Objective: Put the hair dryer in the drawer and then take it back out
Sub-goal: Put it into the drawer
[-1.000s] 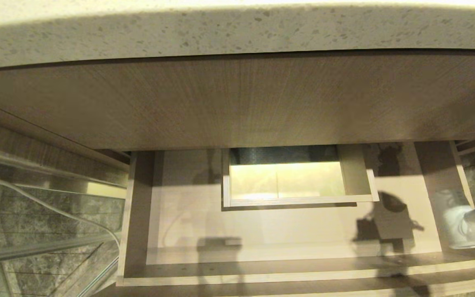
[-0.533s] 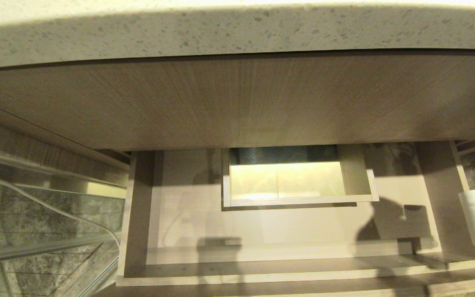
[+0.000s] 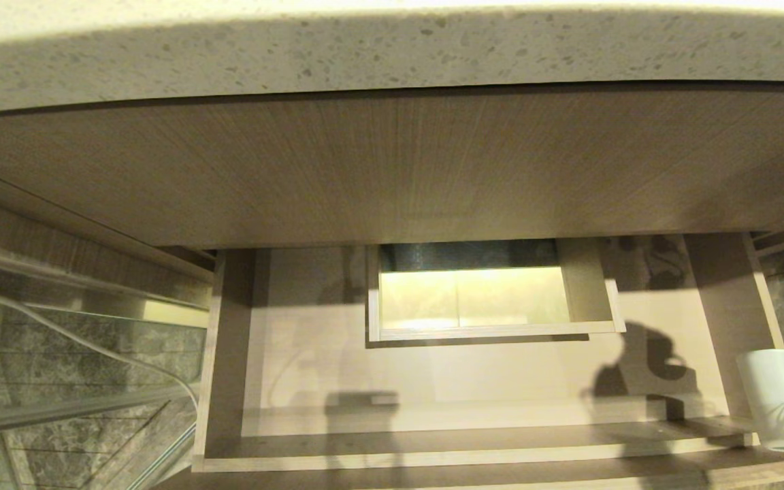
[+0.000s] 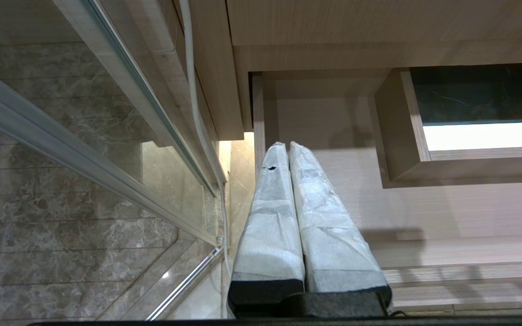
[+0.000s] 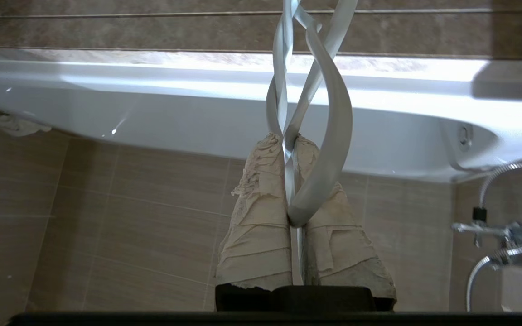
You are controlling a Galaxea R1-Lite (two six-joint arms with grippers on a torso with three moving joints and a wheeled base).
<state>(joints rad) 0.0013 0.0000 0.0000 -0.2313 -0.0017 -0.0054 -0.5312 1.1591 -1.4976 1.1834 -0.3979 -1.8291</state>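
White dryer (image 3: 773, 398) hangs at the open drawer's (image 3: 433, 446) right front corner. The right gripper (image 5: 290, 145) has its jaws pinching the dryer's cord (image 5: 329, 113). The left gripper (image 4: 283, 147), jaws pressed together, hovers over the drawer's left side.

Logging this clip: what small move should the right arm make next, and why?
Probably carry the small white hair dryer leftward over the open pale wood-grain drawer. It hangs at the drawer's right end, its pale cord pinched in the shut right gripper.
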